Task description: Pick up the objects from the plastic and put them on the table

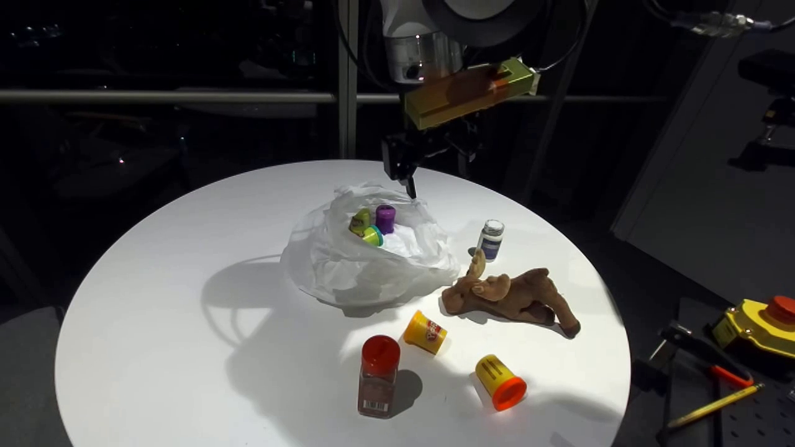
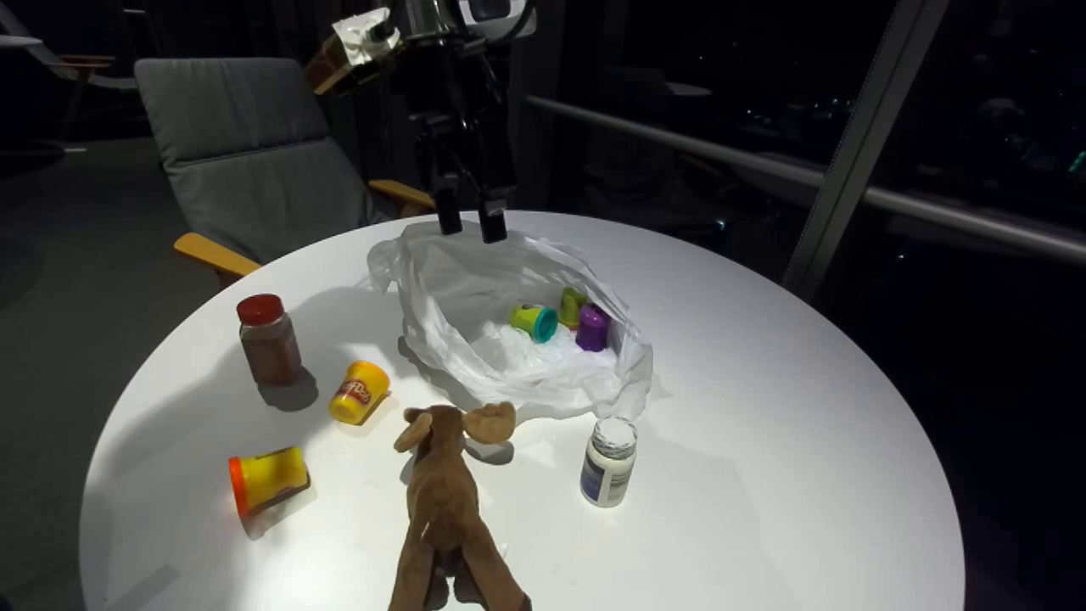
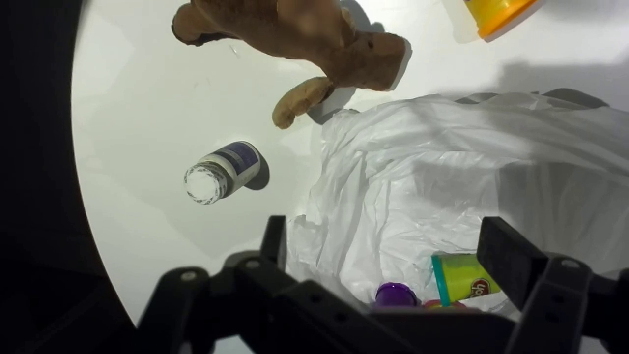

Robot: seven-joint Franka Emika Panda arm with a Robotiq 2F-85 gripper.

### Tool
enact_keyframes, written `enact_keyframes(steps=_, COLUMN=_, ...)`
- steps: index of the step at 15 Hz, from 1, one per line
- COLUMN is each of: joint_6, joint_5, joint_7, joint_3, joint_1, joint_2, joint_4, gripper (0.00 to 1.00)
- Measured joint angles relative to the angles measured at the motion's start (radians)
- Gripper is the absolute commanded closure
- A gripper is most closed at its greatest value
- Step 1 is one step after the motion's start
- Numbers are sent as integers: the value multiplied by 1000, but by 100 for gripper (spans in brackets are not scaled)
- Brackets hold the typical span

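Currently, the two-finger gripper (image 2: 472, 228) hangs, jaws apart, above the plastic bag (image 1: 372, 273), in which three Play-Doh tubs (image 2: 592, 329) rest.

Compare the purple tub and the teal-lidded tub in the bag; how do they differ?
Colour: the purple tub is purple from lid to body; the teal-lidded tub has a yellow-green body.
Pose: the purple tub stands roughly upright; the teal-lidded tub lies on its side.
Marking: the teal-lidded tub shows a red logo in the wrist view; the purple tub shows none there.
Both are inside the white plastic bag.
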Motion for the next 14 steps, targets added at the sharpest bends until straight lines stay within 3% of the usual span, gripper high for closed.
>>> enact_keyframes(steps=6, joint_6=0, joint_5=0, joint_7=0, joint_3=0, joint_1=0, joint_2=1, joint_4=0, gripper=0)
enact_keyframes(steps=11, joint_6=-14, joint_5=45, joint_7=-140, joint_3=25, joint_1=-18, joint_2=29, joint_4=16, gripper=0)
enact_keyframes(steps=14, joint_6=-2, joint_5=57, joint_7=-154, joint_3=25, joint_1=-22, joint_2=66, joint_4=40, gripper=0)
